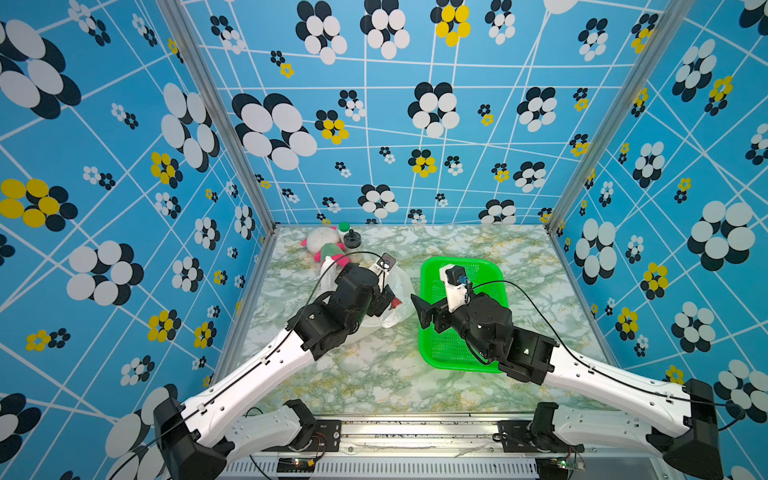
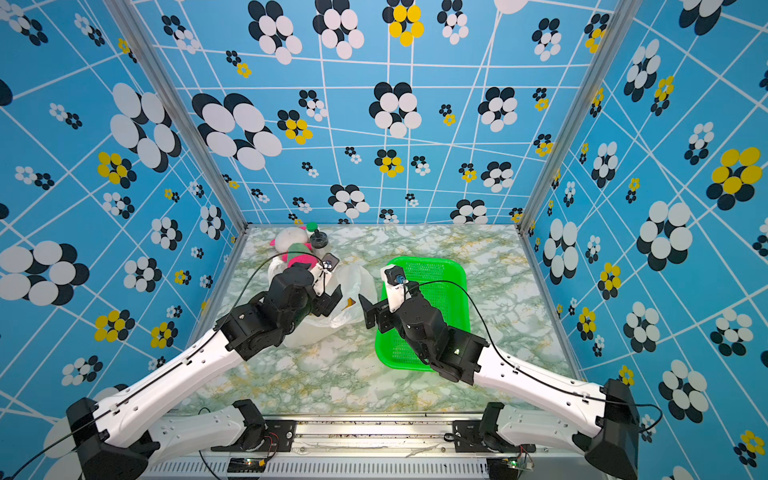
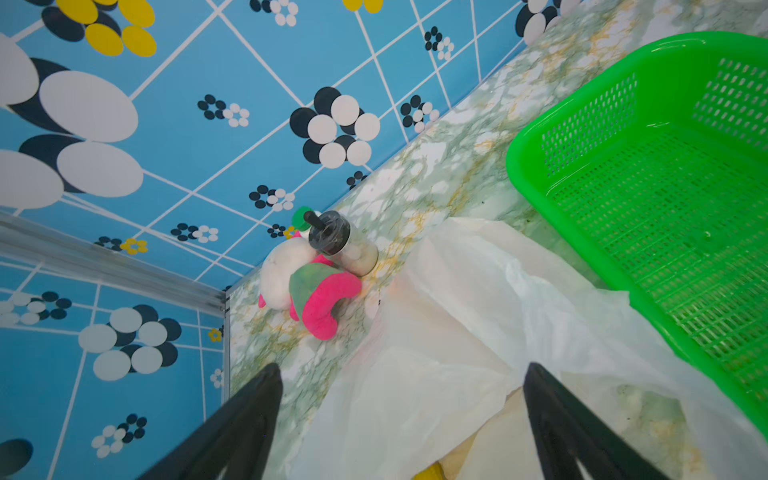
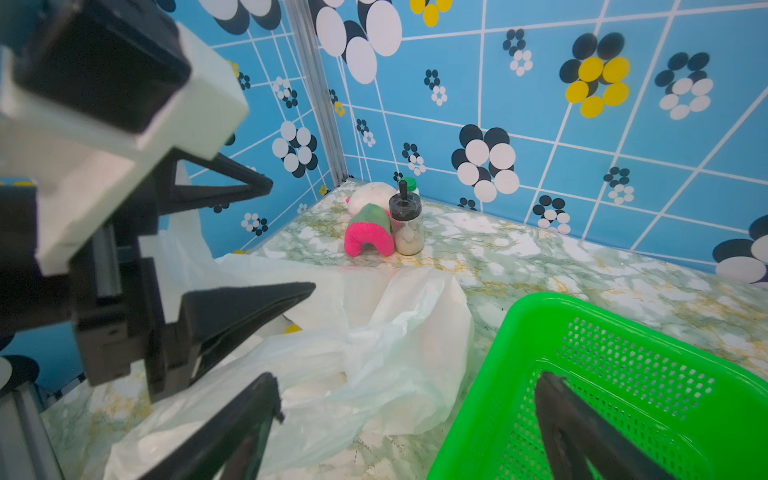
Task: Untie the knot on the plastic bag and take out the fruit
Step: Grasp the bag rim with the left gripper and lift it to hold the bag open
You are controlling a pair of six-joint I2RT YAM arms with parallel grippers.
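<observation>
As both arms lean in over the marbled table, the stock stands thus:

Bag: thin white plastic, slack and crumpled on the table; just left of the basket in both top views; its near part lies hidden under the left arm.

Knot: cannot be picked out among the folds.

Fruit: a yellow-orange piece shows in the bag beside the left fingers in a top view; a red bit shows at the same place; a yellow scrap shows low between the fingers in the left wrist view; the rest lies under plastic.

Left gripper: jaws spread wide, clamping nothing; the bag spreads beneath and between the fingers; one finger hangs over the plastic, its fellow over bare table at the bag's edge; whether either touches the film cannot be told.

Right gripper: jaws spread wide, holding nothing; one finger hangs above the bag's edge, the other above the basket; in a top view it sits at the basket's left rim, near the left gripper, the two apart.

Basket: green mesh, right of the bag.

Far left corner: plush; black-lidded jar touching it; green-capped bottle behind.
</observation>
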